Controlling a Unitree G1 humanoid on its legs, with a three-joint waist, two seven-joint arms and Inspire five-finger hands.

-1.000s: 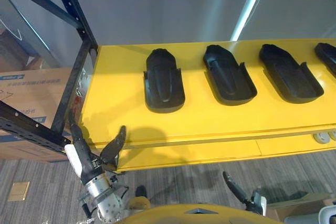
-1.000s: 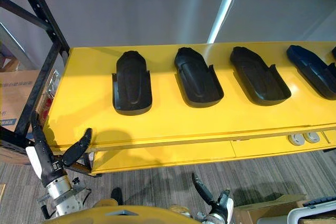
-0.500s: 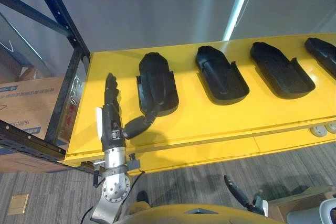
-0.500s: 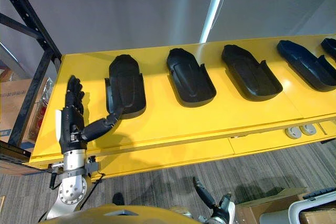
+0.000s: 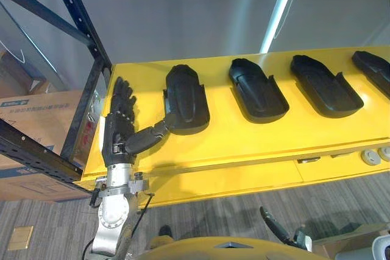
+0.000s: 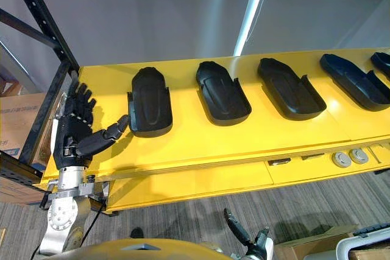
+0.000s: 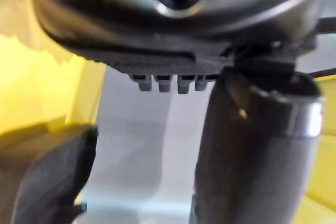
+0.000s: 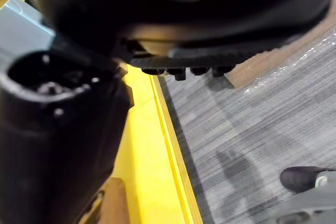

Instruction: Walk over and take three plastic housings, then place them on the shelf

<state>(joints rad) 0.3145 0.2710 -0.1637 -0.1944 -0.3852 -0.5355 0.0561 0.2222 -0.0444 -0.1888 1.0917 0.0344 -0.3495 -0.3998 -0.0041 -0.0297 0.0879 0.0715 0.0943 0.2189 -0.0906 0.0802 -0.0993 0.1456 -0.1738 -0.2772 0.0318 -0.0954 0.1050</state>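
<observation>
Likely light, stiff, slick: plastic housing [image 5: 187, 97] nearest surface's [image 5: 244, 139] left edge; best pinched across side walls. Left robot hand [image 5: 117, 132] splayed, thumb just beside it.

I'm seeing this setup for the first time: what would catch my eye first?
A row of black plastic housings lying on a bright yellow table, running off to the right. At its left end, the open left hand is beside the leftmost housing, thumb stretched towards its near corner, next to a black shelf frame.
</observation>
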